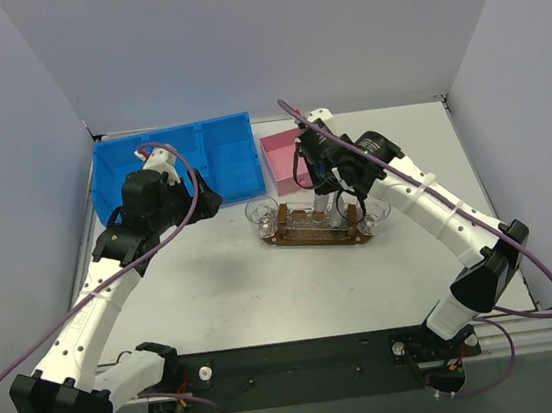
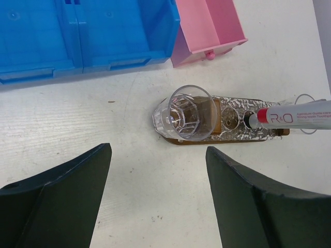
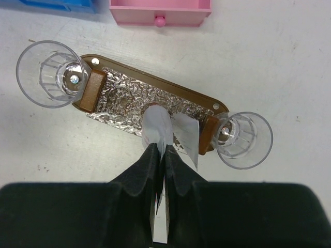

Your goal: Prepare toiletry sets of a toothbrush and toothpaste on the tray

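Note:
The dark wood tray [image 1: 300,240] lies mid-table with a clear, textured dish on top; it also shows in the left wrist view [image 2: 178,140] and the right wrist view [image 3: 170,88]. A clear cup stands at each end, left [image 1: 262,211] [image 3: 51,72] and right [image 1: 372,210] [image 3: 243,139]; both look empty. My right gripper [image 1: 337,187] [image 3: 159,150] is shut on the flat end of a white toothpaste tube [image 3: 155,121] [image 2: 297,116], cap down over the tray's middle. A second white flat piece [image 3: 187,135] shows beside it; I cannot tell what it is. My left gripper [image 1: 207,201] [image 2: 158,150] is open and empty, left of the tray. No toothbrush shows.
A blue compartmented bin [image 1: 175,163] [image 2: 103,31] stands at the back left, just behind my left gripper. A pink square box [image 1: 285,160] [image 2: 207,26] [image 3: 160,13] stands right behind the tray. Grey walls close in the table on three sides.

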Controlling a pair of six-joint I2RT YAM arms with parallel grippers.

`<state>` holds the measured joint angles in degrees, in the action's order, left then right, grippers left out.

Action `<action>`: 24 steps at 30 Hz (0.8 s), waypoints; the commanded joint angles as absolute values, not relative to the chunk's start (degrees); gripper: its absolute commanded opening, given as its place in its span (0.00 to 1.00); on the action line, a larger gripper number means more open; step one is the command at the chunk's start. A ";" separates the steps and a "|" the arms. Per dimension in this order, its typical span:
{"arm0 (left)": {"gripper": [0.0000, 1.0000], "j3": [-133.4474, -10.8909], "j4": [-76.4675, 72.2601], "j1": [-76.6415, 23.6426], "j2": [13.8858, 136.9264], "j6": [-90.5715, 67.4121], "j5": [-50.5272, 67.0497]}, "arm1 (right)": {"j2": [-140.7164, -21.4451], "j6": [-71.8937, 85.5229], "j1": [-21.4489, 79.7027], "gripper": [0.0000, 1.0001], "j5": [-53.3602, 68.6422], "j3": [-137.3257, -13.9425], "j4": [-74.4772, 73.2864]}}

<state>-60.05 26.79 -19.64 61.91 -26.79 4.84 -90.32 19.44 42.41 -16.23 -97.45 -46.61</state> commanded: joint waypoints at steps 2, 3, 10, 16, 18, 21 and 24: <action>0.84 -62.05 24.96 -19.25 61.09 -26.19 5.80 | -88.59 19.86 42.63 0.00 -18.19 -95.19 -44.39; 0.84 -61.88 25.05 -19.25 61.17 -26.19 5.80 | -88.68 19.95 42.54 0.00 -18.11 -94.84 -44.12; 0.84 -62.40 24.87 -19.25 60.64 -25.93 5.71 | -88.86 20.04 42.54 0.00 -17.67 -93.08 -41.84; 0.84 -62.14 24.61 -19.25 60.82 -26.01 6.33 | -88.94 20.30 42.45 0.00 -17.40 -91.94 -40.70; 0.84 -62.14 24.61 -19.25 60.73 -25.93 6.24 | -89.03 20.48 42.45 0.00 -17.31 -91.67 -40.61; 0.84 -62.14 24.61 -19.25 60.64 -26.02 6.24 | -88.86 20.57 42.45 0.00 -17.31 -91.23 -40.34; 0.84 -62.05 24.43 -19.25 60.64 -26.10 6.42 | -89.03 20.65 42.45 0.00 -17.23 -90.79 -40.43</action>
<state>-60.05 26.76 -19.64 61.87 -26.55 5.43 -90.32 19.86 42.41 -16.19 -91.33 -41.41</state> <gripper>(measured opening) 0.842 0.030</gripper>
